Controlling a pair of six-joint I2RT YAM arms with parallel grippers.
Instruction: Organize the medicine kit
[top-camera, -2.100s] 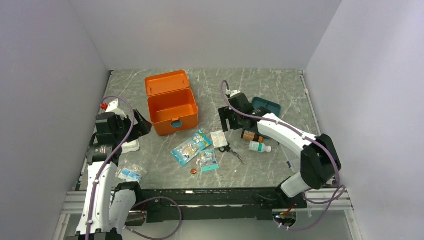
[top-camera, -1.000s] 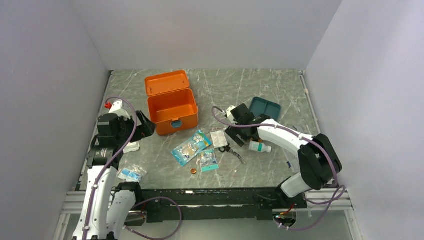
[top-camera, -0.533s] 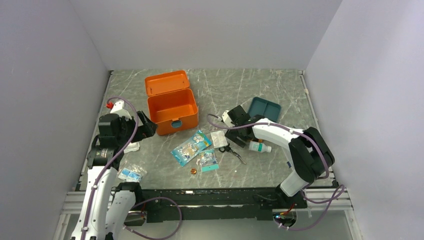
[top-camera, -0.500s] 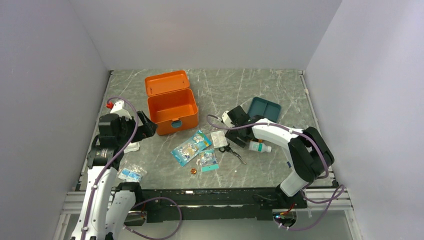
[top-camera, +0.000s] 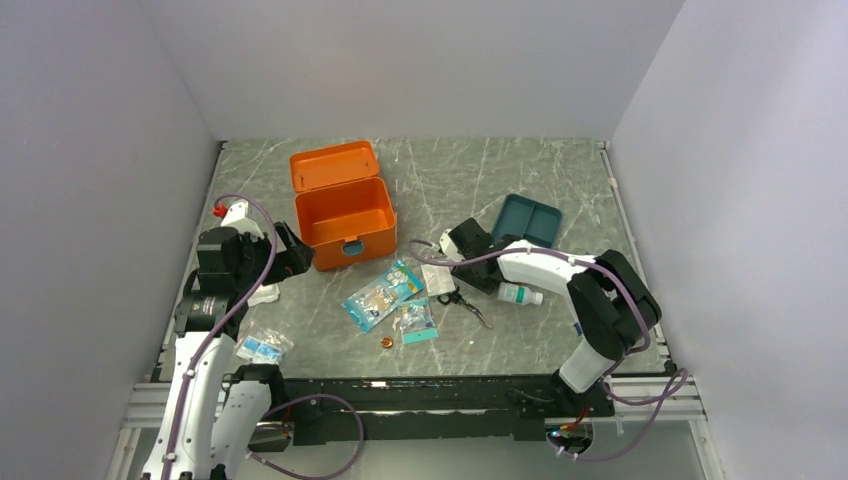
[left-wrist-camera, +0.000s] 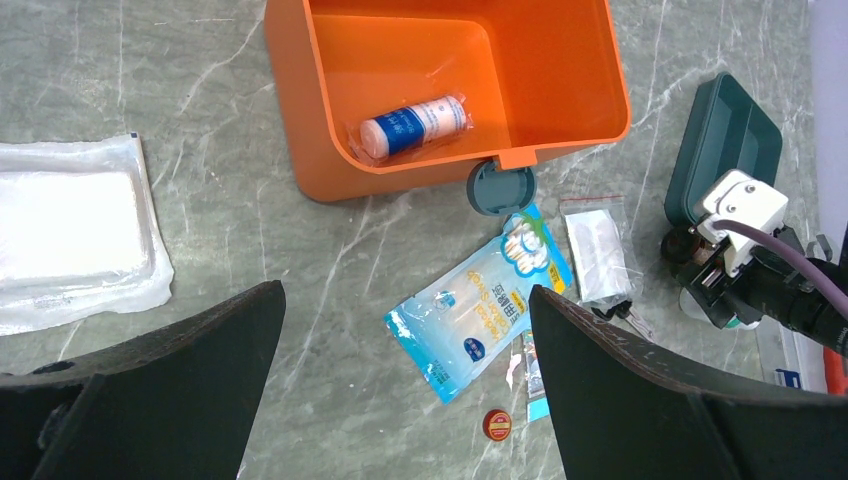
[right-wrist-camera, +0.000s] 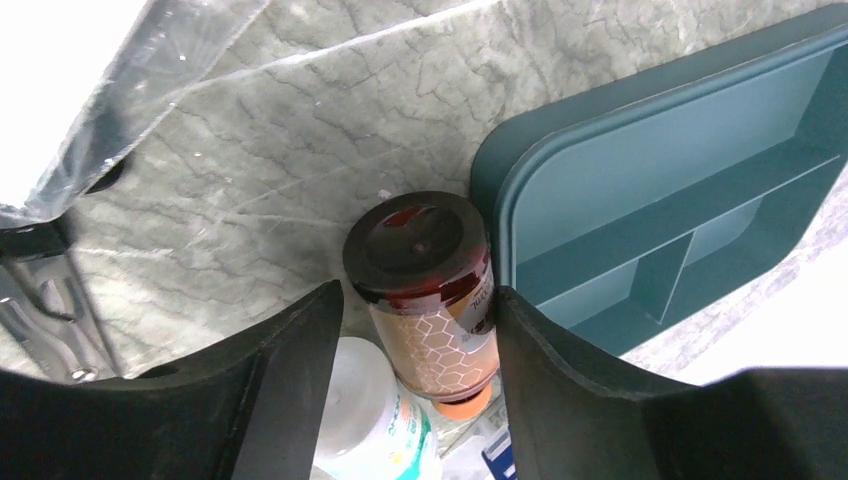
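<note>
Well, the medicine kit (top-camera: 325, 252) has not budged. It sits open toward the far left of the tabletop, lid thrown back, with only a blue-and-white wrapped roll (left-wrist-camera: 413, 122) inside. The teal tray (top-camera: 530, 215) lies toward the far right, empty.

What has changed is the right arm, which was up near that tray a moment ago and has now dropped low at the tray's near-left corner. The right gripper (right-wrist-camera: 417, 300) is drawing its jaws in around an amber bottle (right-wrist-camera: 432, 335) lying on its side just beside the tray's rim. The fingers are still closing on its flanks, so I take it as a grip about to be made, with a lift toward the kit the likely next step. The left gripper (left-wrist-camera: 405, 300) hangs spread wide and empty above the tabletop's left side, as before.

Writing is scarce:
- The blue packet (left-wrist-camera: 480, 305) near the middle carries white characters too small to read.
- The amber bottle's label shows a hexagon pattern and no legible words.
- The white bottle (right-wrist-camera: 365, 410) beside it has blurred green print.
- The roll's blue band is illegible.
</note>
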